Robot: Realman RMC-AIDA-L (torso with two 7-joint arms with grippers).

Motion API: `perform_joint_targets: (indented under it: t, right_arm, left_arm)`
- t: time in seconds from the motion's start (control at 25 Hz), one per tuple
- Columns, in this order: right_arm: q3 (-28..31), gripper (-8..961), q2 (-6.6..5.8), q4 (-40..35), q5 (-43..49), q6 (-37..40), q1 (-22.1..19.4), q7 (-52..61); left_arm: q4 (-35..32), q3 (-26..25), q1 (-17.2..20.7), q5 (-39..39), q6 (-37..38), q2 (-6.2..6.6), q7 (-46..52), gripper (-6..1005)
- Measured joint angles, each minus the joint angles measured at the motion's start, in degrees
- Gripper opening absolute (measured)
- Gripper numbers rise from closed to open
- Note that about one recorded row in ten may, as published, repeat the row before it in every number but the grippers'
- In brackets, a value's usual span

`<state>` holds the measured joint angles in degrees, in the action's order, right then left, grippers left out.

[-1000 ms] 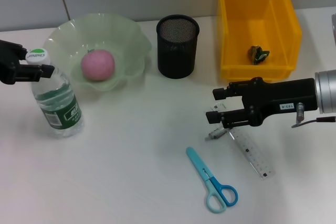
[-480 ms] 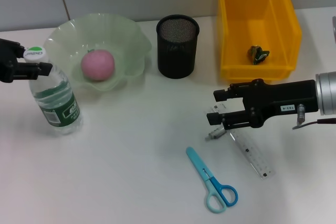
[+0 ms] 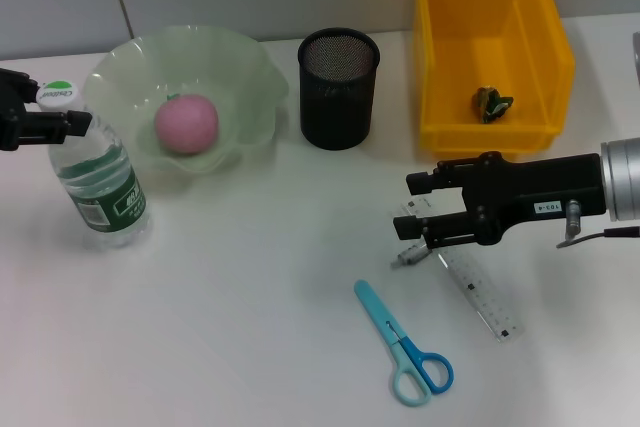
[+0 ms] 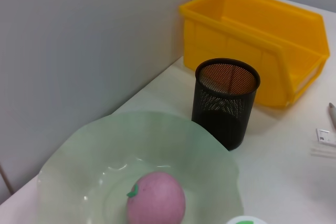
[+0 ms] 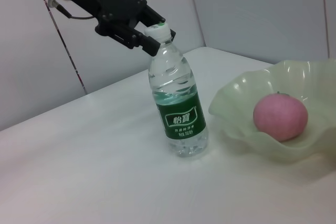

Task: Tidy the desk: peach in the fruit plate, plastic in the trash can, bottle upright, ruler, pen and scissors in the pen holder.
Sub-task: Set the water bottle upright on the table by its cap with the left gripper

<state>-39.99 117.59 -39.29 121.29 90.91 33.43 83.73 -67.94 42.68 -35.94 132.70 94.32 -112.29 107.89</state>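
Bottle neck is clamped by the left end effector; the open right end effector hides the pen.

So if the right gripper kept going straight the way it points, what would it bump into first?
Probably nothing soon: the right gripper points across bare table. Far along that line stands the bottle, though depth is hard to judge.

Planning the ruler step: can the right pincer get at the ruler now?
Probably yes: the right pincer hovers open right above the ruler, which lies flat with nothing on top.
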Motion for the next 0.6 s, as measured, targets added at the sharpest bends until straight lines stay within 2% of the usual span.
perform_joint_targets:
  t: [0.6]
  right_arm:
    - [-0.09,720,0.00,0.00,0.00,-0.05,0.23,0.12]
  left_arm:
    - [0.32,0.12,0.09,0.13,-1.08,-0.58,-0.59,521]
